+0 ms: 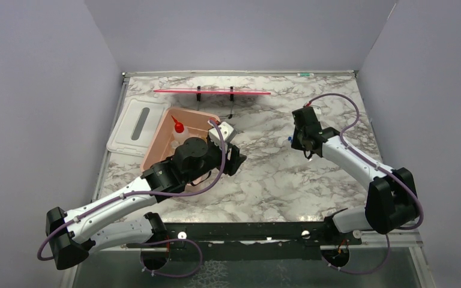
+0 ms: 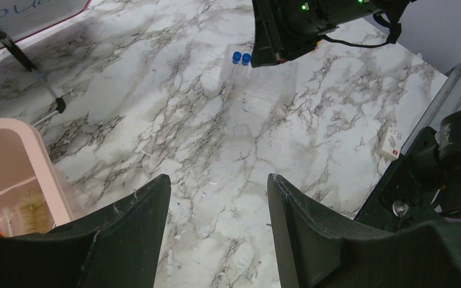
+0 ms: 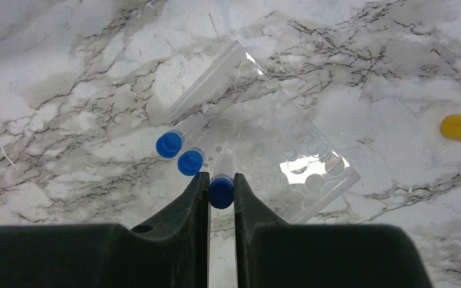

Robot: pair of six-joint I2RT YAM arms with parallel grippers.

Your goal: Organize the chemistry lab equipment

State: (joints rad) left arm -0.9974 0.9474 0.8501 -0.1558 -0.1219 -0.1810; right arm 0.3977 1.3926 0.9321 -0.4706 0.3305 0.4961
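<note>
Marble table (image 1: 276, 180); pink tub (image 1: 162, 141) at left, with left gripper (image 2: 217, 183) just beside it over bare marble, jaws apart and empty. Clear rack (image 3: 312, 174) lies mid-right. Right gripper (image 3: 221, 178) at rack's near edge, clamped on one blue-capped tube (image 3: 221, 193); two more capped tubes (image 3: 168, 144) sit racked just left of it

A robotics lab cell: lilac walls (image 1: 36, 90) are boxing in a marble tabletop (image 1: 288, 180), two robot arms (image 1: 126, 195) are reaching over it, blue-capped tubes (image 3: 190, 162) are sitting in a clear rack (image 3: 300, 150)
</note>
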